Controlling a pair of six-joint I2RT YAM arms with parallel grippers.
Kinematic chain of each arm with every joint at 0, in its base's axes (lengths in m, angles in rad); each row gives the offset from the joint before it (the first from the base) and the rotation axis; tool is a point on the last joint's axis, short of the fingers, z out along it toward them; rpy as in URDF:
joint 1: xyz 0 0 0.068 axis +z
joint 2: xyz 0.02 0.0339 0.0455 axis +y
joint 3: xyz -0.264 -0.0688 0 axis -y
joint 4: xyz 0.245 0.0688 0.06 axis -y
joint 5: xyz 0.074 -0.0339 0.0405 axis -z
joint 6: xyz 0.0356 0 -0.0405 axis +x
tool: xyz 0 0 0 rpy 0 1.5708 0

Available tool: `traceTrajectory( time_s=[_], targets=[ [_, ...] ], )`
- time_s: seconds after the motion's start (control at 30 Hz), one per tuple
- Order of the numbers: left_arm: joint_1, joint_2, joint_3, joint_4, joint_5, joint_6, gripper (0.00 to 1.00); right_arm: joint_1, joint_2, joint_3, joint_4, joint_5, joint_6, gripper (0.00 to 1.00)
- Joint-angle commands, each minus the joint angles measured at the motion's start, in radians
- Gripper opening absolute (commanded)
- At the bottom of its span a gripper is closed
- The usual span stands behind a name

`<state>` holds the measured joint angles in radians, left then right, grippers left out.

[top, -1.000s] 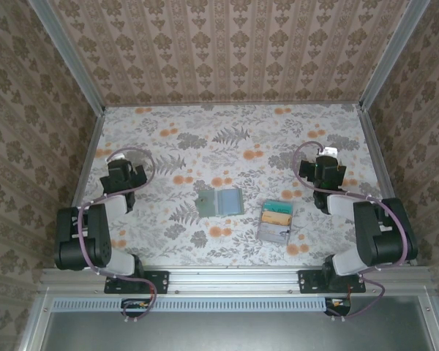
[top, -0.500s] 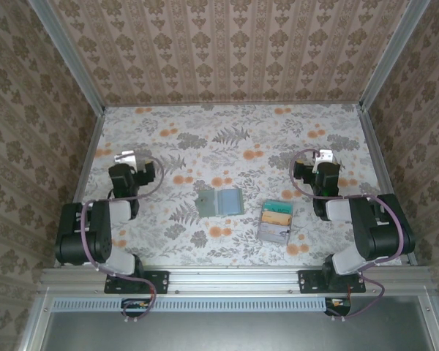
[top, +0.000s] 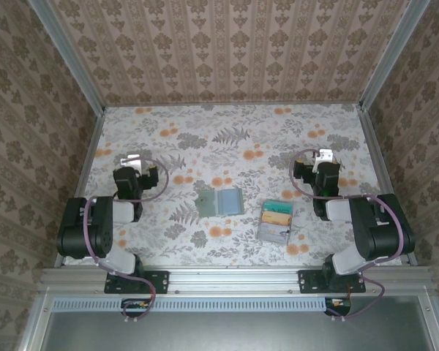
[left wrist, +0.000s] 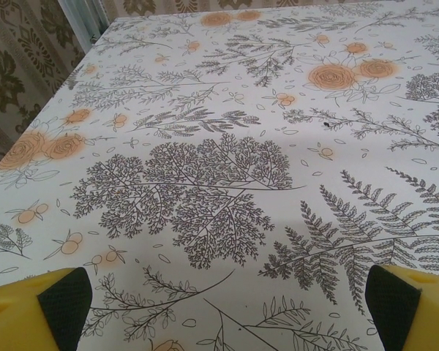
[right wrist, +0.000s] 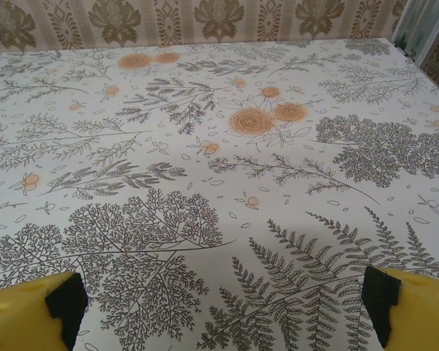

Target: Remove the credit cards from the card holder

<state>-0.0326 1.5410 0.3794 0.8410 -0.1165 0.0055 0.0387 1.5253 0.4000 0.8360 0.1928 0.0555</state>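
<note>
The floral-print table (top: 234, 124) carries the open card holder (top: 219, 201) near a grey tray (top: 272, 235).

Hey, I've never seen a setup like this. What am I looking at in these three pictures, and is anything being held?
These are two robot arms bolted at the near edge of a flower-patterned table. The overhead picture looks down from above and behind them, with the left arm on the left and the right arm on the right. The other two pictures come from a small camera on each wrist. The yellow shapes in their bottom corners are that arm's own fingers. On the table lie a card holder, opened flat, and to its right a grey tray with teal and tan contents. The left gripper and right gripper are both open and hold nothing.
</note>
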Motion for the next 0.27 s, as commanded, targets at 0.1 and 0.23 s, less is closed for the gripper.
traceTrajectory(
  time_s=[0.1,0.23],
  targets=[
    [-0.006,-0.005,0.016,0.032,-0.015,0.028,1.0,-0.003,0.003,-0.006,0.044,-0.022,-0.005,1.0],
    [-0.007,-0.006,0.017,0.033,-0.015,0.03,1.0,-0.003,0.003,-0.006,0.043,-0.021,-0.005,1.0]
  ],
)
